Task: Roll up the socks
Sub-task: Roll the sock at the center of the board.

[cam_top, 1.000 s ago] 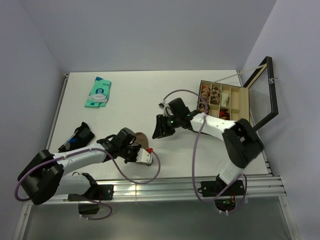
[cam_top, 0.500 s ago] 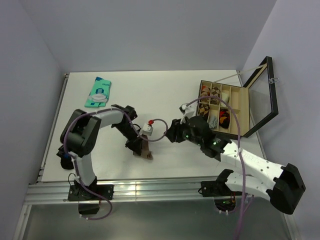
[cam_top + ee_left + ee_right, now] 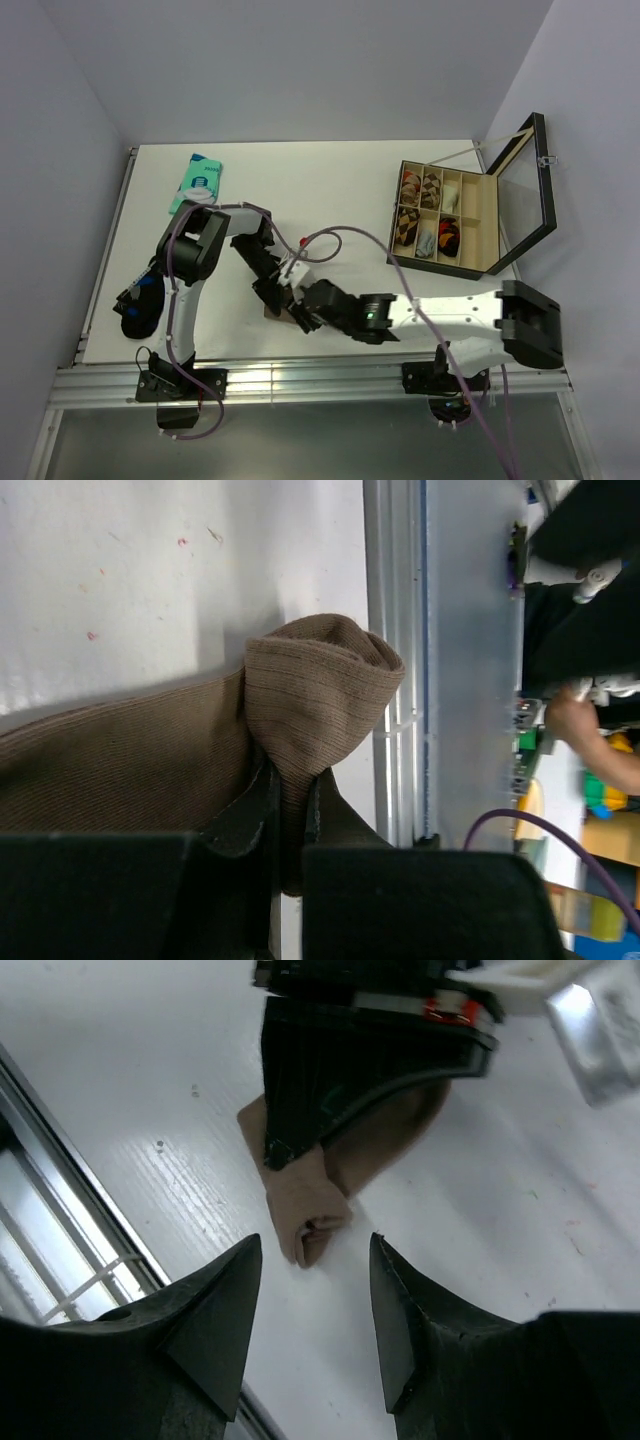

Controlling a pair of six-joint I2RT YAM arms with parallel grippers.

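Brown ribbed sock (image 3: pixel 320 690) lies just beside the rail (image 3: pixel 395 600), its folded end pinched tight in the left claw (image 3: pixel 290 820). The right claw (image 3: pixel 315 1250), spread and empty, hangs over that fold. Rolling looks barely begun; next the right should grip and turn the fold.

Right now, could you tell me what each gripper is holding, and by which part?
Left gripper pinches the tan sock by a bunched fold; right gripper holds nothing.
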